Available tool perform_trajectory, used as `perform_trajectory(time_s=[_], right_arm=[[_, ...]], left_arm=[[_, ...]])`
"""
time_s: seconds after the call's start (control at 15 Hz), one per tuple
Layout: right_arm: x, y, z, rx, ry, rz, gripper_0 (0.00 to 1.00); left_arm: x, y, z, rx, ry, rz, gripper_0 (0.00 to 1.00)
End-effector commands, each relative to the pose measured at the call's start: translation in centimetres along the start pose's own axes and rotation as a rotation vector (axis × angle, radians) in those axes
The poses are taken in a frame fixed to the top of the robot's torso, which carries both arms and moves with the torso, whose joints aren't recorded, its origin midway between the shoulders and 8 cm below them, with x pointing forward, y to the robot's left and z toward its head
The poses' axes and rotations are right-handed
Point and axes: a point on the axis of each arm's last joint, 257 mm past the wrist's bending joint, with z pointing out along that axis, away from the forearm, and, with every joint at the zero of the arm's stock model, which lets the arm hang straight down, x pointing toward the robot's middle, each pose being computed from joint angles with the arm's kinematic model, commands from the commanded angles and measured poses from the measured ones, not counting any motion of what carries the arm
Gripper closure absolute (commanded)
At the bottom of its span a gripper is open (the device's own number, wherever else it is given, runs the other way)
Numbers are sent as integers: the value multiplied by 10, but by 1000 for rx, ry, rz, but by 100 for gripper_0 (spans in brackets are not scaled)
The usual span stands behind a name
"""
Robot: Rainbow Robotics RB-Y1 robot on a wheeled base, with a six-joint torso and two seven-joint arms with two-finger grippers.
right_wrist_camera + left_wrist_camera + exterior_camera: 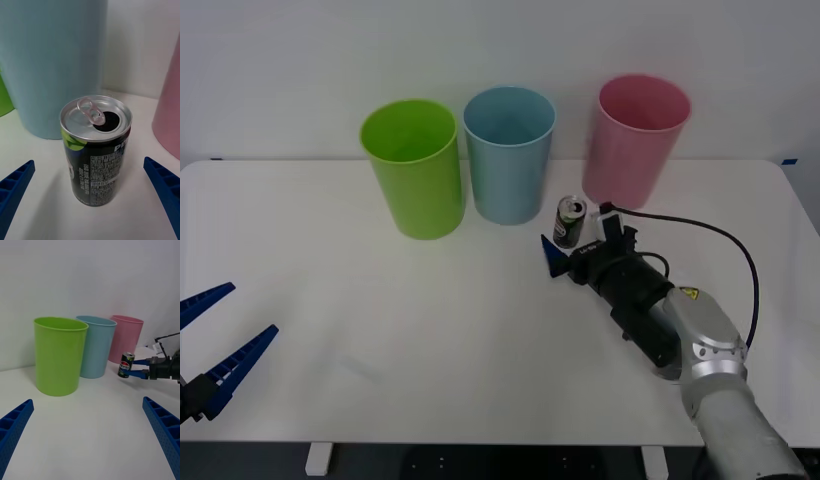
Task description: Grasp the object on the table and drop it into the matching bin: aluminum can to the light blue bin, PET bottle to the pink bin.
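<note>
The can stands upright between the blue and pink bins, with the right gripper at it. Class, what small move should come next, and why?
Probably ease the right gripper a little further forward, then close. Its fingers are open on either side of the can, not touching it, and their tips reach only about level with its lower body. The left gripper waits at the table's near left edge.

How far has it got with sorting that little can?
Done: the right gripper has reached the can, open fingers either side. In hand: closing on it; the can stands on the table. Left: lifting and dropping it into the light blue bin. The left gripper waits open.
</note>
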Motion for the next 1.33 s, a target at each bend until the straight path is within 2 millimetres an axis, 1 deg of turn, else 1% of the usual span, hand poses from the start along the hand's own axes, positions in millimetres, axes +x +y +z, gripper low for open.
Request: perform_trajectory(time_s=[0.07,0.27,0.6,0.67,0.73,1.2,1.33], right_arm=[[-2,0,10,2,13,0,0],[-5,-2,16,10,20,-4,0],[-4,0,17,13,25,-10,0],[-4,1,17,11,24,-3,77],[-5,0,17,13,22,4,100],[-4,2,17,12,21,23,100],[-12,-1,17,12,0,44,100]], left_arm=[[0,0,0,0,0,0,0],[0,0,0,0,0,0,0],[0,0,0,0,0,0,0],[0,0,0,0,0,0,0],[0,0,0,0,0,0,0],[0,0,0,0,0,0,0],[0,0,0,0,0,0,0]])
